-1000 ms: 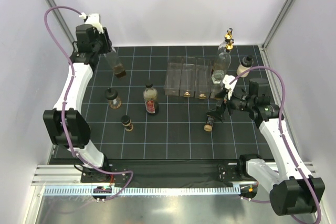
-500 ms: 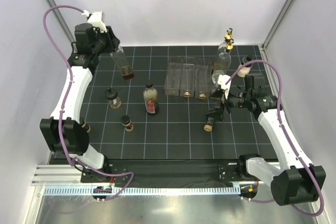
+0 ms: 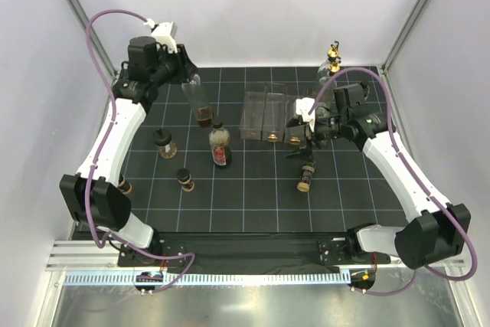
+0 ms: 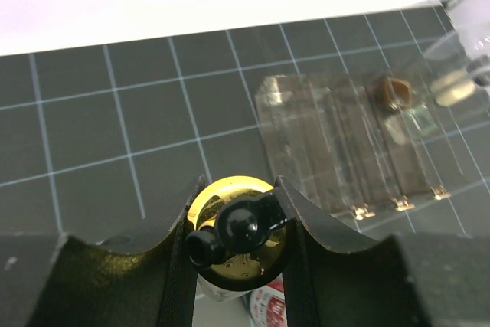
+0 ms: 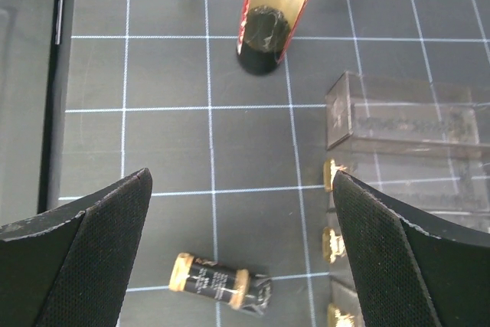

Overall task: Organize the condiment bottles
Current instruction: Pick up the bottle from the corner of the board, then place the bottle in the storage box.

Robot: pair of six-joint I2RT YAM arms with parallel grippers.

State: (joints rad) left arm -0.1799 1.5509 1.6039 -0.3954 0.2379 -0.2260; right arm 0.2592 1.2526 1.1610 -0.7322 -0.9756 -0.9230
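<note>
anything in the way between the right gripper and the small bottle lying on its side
Nothing visible. The open right gripper looks straight at the small brown bottle lying on bare mat; the clear rack sits off to the side.

Left tool (image 3: 187, 80) clamped tight, arm raised; right tool (image 3: 301, 139) spread wide, angled down
</note>
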